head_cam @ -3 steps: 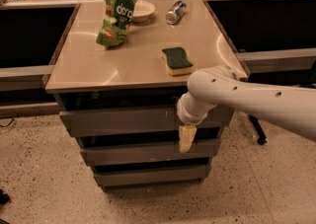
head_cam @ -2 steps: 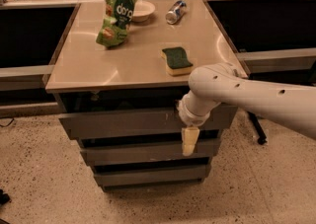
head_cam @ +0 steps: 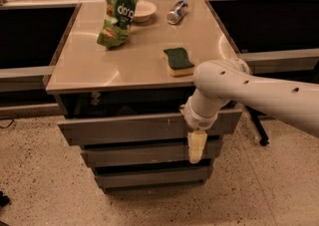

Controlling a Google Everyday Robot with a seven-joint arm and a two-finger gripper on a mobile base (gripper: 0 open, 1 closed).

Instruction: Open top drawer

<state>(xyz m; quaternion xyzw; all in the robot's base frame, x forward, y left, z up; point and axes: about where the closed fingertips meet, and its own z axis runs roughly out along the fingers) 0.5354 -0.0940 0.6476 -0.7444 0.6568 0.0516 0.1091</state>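
Observation:
The top drawer (head_cam: pixel 129 129) is the widest grey front of three under the counter (head_cam: pixel 99 65). It stands a little out from the cabinet, with a dark gap above it. My gripper (head_cam: pixel 197 146) hangs down from the white arm (head_cam: pixel 249 90) in front of the top drawer's right part, its yellowish tip reaching over the second drawer (head_cam: pixel 139 154). The wrist covers part of the top drawer's upper edge. The third drawer (head_cam: pixel 149 176) is shut below.
On the counter are a green-topped sponge (head_cam: pixel 178 60), a green chip bag (head_cam: pixel 118 13), a white bowl (head_cam: pixel 142 10) and a can (head_cam: pixel 177 12) lying on its side. A chair leg (head_cam: pixel 259 125) stands on the speckled floor to the right.
My gripper and wrist have moved slightly right and toward the camera. The top drawer front has come out a little with them.

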